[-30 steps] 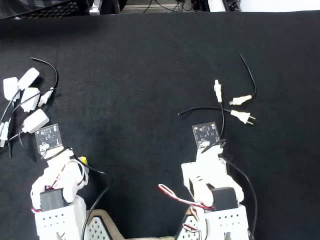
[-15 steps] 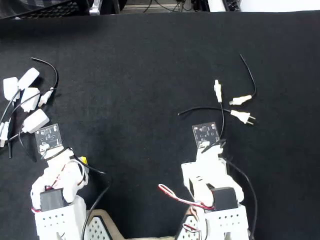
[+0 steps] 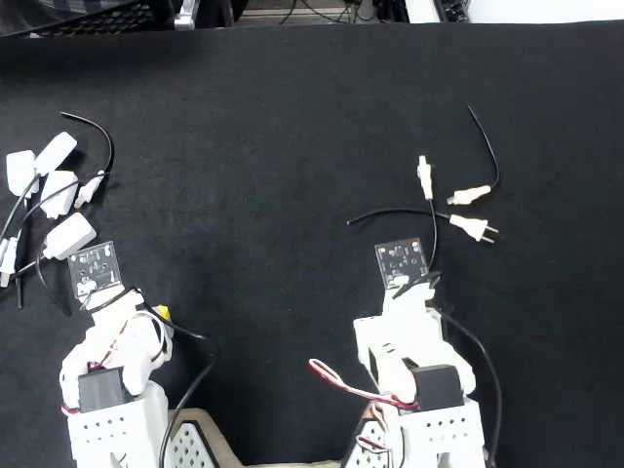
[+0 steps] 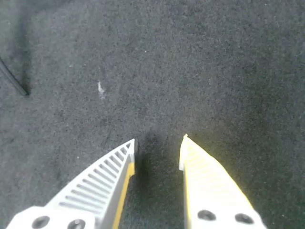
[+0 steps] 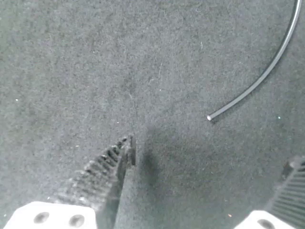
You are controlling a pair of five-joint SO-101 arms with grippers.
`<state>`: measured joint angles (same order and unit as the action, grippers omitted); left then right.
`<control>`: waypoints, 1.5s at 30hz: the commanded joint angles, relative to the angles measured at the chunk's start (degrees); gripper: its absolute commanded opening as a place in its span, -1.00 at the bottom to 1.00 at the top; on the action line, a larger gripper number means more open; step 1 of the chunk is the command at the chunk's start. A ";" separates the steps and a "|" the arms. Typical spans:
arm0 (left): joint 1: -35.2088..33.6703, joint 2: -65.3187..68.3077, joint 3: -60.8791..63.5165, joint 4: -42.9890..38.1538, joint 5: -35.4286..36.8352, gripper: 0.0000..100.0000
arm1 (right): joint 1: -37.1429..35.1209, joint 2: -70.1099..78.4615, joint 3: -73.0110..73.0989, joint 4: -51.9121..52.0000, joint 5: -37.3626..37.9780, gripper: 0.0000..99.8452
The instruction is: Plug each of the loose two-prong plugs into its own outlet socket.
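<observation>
Three plugs point(image 3: 472, 228) lie loose at 3 o'clock on the surface point(image 3: 273, 146), sockets point(image 3: 70, 235) well apart at 9 o'clock. Left fingers point(image 4: 114, 167) and right fingers point(image 5: 107, 164) gape empty; work seemingly unstarted.

The table point(image 3: 273, 146) is covered edge to edge in black felt-ish cloth. Over on the left side a bunch of white outlet sockets point(image 3: 58, 193) lie close together, tangled up with thin black wires point(image 3: 105, 136). Well apart from those, on the right, three white two-prong plugs point(image 3: 472, 195) lie near each other, each on its own short black lead point(image 3: 385, 212). One lead's cut end point(image 5: 208, 117) rests flat on the cloth. There's a tiny pale speck point(image 4: 100, 89) too, probably lint, hard to tell.
</observation>
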<state>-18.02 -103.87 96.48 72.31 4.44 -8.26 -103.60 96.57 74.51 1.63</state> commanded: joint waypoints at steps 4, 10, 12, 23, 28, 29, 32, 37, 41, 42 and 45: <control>0.13 -0.18 0.84 0.44 -0.09 -0.67 | 0.53 -4.53 -0.04 0.18 -0.18 -0.09; 0.13 -0.18 0.84 0.44 -0.09 -0.67 | 0.26 -4.53 -0.04 0.18 -0.18 -0.08; 0.13 -0.18 0.84 0.44 -0.09 -0.67 | 0.26 -4.53 -0.04 0.18 -0.18 -0.09; 0.22 -0.18 0.84 0.44 -0.09 -0.67 | 0.26 -4.62 -0.04 0.18 -0.53 -0.08; 0.13 -0.18 0.84 0.44 -0.09 -0.67 | 0.26 -4.88 -0.13 0.00 -0.18 -0.08; 0.13 -0.18 0.84 0.44 -0.09 -0.67 | 0.26 -4.88 -0.22 -0.97 -0.18 -0.08; 0.22 -0.18 0.84 0.44 -0.09 -0.67 | 0.26 -4.88 -0.13 -7.91 -0.09 -0.08; 0.13 -0.18 0.84 0.44 -0.09 -0.67 | -1.41 -4.44 -0.04 -17.67 -0.70 -0.08; 0.13 -0.18 0.84 0.44 -0.09 -0.67 | -3.60 -4.35 -0.04 -16.09 -0.18 -0.09; 0.13 -0.18 0.84 0.44 -0.09 -0.67 | -3.52 -4.35 -0.04 -16.18 -0.09 -0.09; 0.13 -0.18 0.84 0.44 -0.09 -0.67 | -3.52 -4.35 -0.04 -15.91 1.32 -0.09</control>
<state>-18.02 -103.87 96.48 72.31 4.44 -10.90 -103.60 96.66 58.77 1.54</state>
